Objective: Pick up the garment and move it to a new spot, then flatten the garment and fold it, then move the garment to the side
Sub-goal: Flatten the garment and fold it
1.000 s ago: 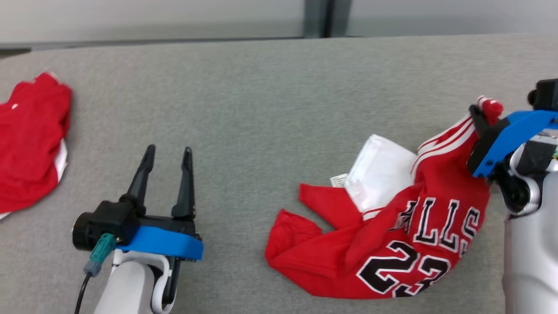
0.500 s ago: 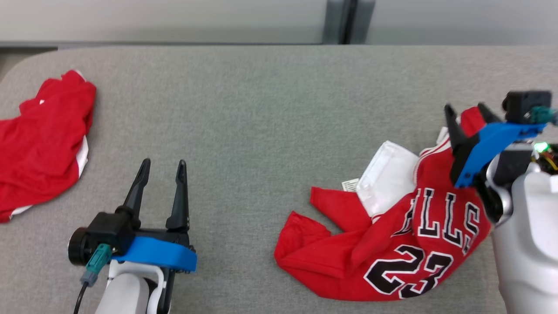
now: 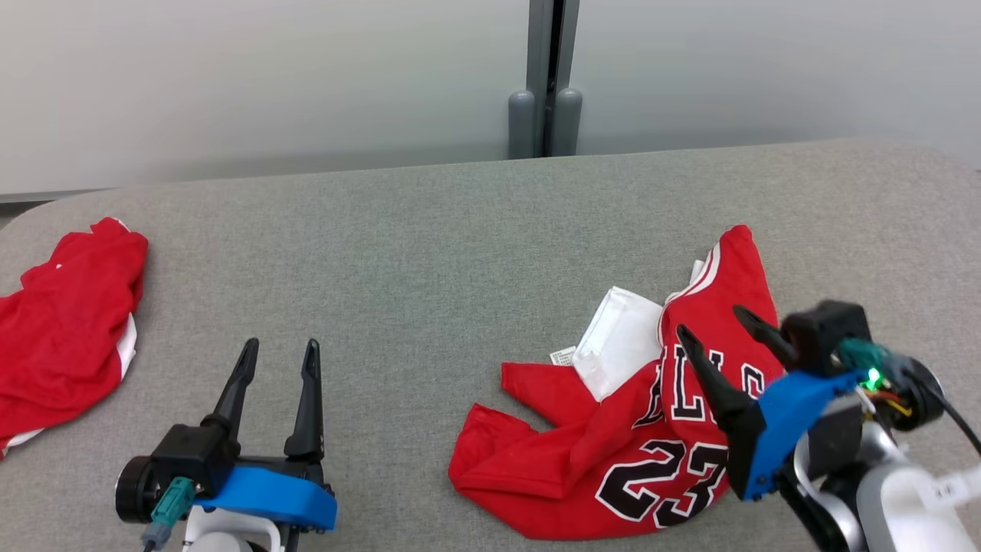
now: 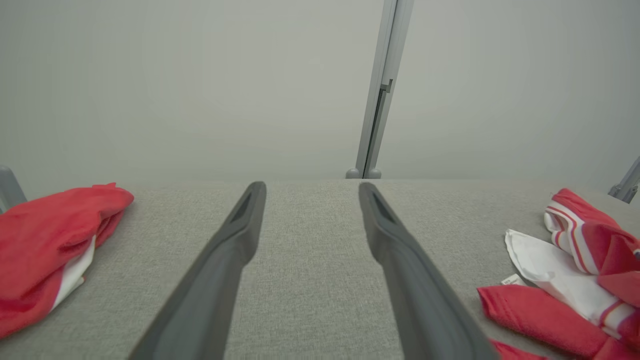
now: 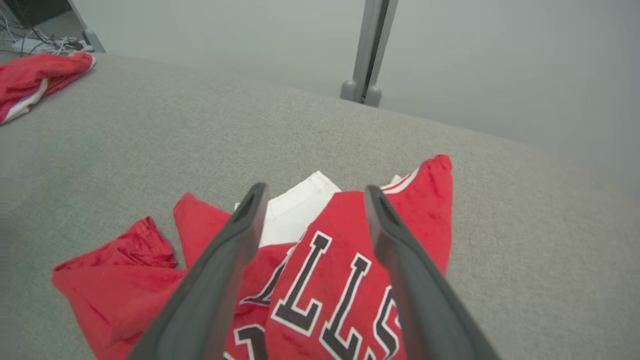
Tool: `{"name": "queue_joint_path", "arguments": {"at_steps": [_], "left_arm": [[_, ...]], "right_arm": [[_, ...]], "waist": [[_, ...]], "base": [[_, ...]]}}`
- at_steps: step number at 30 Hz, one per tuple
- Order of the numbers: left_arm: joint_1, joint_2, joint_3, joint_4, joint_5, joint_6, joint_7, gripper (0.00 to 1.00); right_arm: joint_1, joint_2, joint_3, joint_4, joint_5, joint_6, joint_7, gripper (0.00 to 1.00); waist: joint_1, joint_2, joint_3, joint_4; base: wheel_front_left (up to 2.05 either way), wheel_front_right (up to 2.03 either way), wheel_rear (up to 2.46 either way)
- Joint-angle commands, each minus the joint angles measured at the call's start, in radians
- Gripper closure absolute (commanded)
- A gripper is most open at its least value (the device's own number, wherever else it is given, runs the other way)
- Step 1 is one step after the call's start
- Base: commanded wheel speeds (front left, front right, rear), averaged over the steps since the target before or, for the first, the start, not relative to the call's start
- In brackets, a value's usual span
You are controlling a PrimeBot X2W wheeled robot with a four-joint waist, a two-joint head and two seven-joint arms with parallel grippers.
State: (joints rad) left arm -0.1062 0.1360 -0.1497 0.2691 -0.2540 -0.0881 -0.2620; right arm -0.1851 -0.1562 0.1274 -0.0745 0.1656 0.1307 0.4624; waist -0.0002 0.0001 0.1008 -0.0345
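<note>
1. Nearest on the robot's left, the left end effector (image 3: 280, 345) stands over bare grey tabletop (image 3: 429, 253). Its two dark fingers are spread wide apart and hold nothing.
2. On the robot's right, the right end effector (image 3: 710, 322) is just as wide open and just as empty. Its fingers point over the lettered part of the red jersey (image 3: 552, 468) (whether the tips touch the cloth cannot be told).
3. The jersey lies crumpled on the right half of the tabletop. Its black-and-white number 23 is towards the near edge with the lettering above it, and one red strap with white stripes reaches towards the far side.
4. A white panel (image 3: 622, 345) of the jersey is folded out at its left, with a small label (image 3: 562, 356) just beside it.
5. Well apart, at the tabletop's left end, a second red garment (image 3: 61, 337) lies bunched with a white edge showing.
6. Beyond the far edge, a grey post (image 3: 546, 92) rises against a pale wall (image 3: 230, 92).
</note>
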Motion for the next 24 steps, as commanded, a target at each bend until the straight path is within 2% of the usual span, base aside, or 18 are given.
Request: {"name": "queue_joint_path", "arguments": {"at_steps": [1,6,10,14,17,20,24], "left_arm": [[0.007,0.006,-0.001,0.002,0.003,0.004,-0.004,0.0],[0.031,0.006,0.011,0.009,-0.01,0.009,-0.004,0.0],[0.051,0.012,0.005,0.019,-0.002,0.006,-0.004,0.0],[0.059,0.018,-0.054,0.029,0.015,-0.011,0.025,0.0],[0.048,0.026,-0.144,0.034,0.008,-0.032,0.094,0.0],[0.038,0.046,-0.233,0.032,-0.035,-0.042,0.21,0.0],[0.028,0.058,-0.283,0.004,-0.117,-0.044,0.375,0.0]], "right_arm": [[0.033,0.015,-0.012,-0.017,-0.013,0.0,-0.023,0.0],[0.159,0.084,-0.108,-0.067,-0.049,0.0,-0.208,0.0],[0.215,0.103,-0.151,-0.049,-0.059,0.0,-0.35,0.0],[0.225,0.106,-0.159,0.001,-0.048,0.0,-0.413,0.0],[0.205,0.106,-0.157,0.027,-0.036,0.0,-0.433,0.0],[0.186,0.106,-0.154,0.046,-0.032,0.0,-0.443,0.0],[0.176,0.106,-0.152,0.066,-0.024,0.0,-0.456,0.0]], "waist": [[0.0002,-0.0001,-0.004,-0.004],[0.0002,-0.0001,-0.021,-0.016],[0.0002,-0.0001,-0.027,-0.033],[0.0002,-0.0001,-0.015,-0.053],[0.0002,-0.0001,0.004,-0.067],[0.0002,-0.0001,0.024,-0.082],[0.0002,-0.0001,0.05,-0.105]], "base": [[0.0,0.0,0.0],[0.0,0.0,0.0],[0.0,0.0,0.0],[0.0,0.0,0.0],[0.0,0.0,0.0],[0.0,0.0,0.0],[0.0,0.0,0.0]]}}
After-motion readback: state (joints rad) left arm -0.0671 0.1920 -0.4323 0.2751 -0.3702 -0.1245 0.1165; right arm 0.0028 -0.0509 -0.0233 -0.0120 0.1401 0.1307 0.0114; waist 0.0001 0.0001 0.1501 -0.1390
